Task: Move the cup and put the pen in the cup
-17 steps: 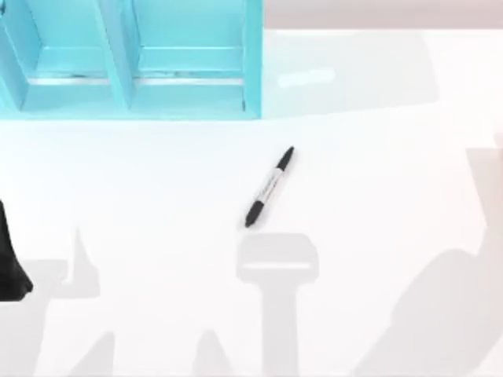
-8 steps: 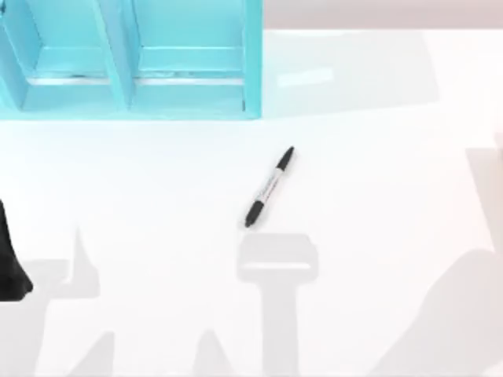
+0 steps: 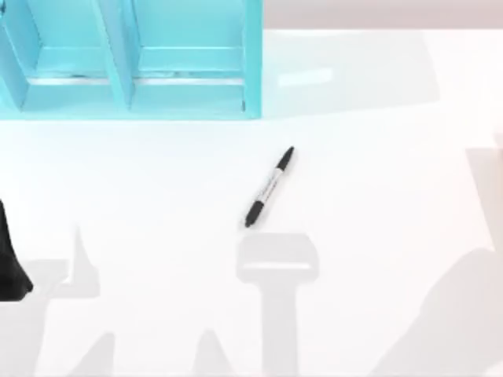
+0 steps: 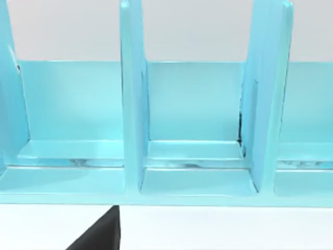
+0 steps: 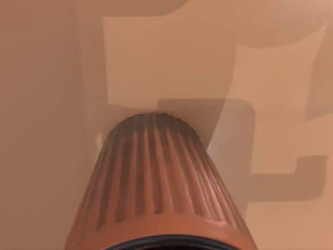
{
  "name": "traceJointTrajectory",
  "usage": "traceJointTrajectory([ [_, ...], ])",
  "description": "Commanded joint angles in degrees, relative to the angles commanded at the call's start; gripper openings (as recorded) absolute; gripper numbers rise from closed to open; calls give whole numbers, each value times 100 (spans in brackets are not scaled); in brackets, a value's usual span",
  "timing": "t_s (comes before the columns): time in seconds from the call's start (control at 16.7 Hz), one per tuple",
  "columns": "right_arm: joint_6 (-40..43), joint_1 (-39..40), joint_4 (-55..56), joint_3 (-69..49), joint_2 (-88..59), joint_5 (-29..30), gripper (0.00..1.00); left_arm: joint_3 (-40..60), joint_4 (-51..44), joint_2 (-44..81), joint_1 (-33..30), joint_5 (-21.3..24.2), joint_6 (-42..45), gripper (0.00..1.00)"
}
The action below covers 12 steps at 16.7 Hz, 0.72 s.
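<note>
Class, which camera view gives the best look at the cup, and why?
The right wrist view: the cup appears close up there, ribbed and reddish-brown, with its dark rim nearest the camera. The top view instead has the pen lying on the white table, and the left wrist view faces the blue shelf.

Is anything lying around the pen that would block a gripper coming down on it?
Nothing visible does. The pen lies alone on bare table, well apart from the blue shelf unit behind it.

Left arm (image 3: 11, 263) at table's left edge — dark, low, parked
</note>
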<state>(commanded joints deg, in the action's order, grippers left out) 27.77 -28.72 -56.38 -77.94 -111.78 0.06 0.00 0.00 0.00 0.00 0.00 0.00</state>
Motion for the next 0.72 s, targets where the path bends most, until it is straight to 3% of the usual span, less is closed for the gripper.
traceJointTrajectory([
  [0.18, 0, 0, 0, 0, 0, 0, 2, 0, 0, 0, 0, 0, 0, 100],
  [0.72, -6, 2, -3, -2, 9, -3, 0, 0, 0, 0, 0, 0, 0, 100],
])
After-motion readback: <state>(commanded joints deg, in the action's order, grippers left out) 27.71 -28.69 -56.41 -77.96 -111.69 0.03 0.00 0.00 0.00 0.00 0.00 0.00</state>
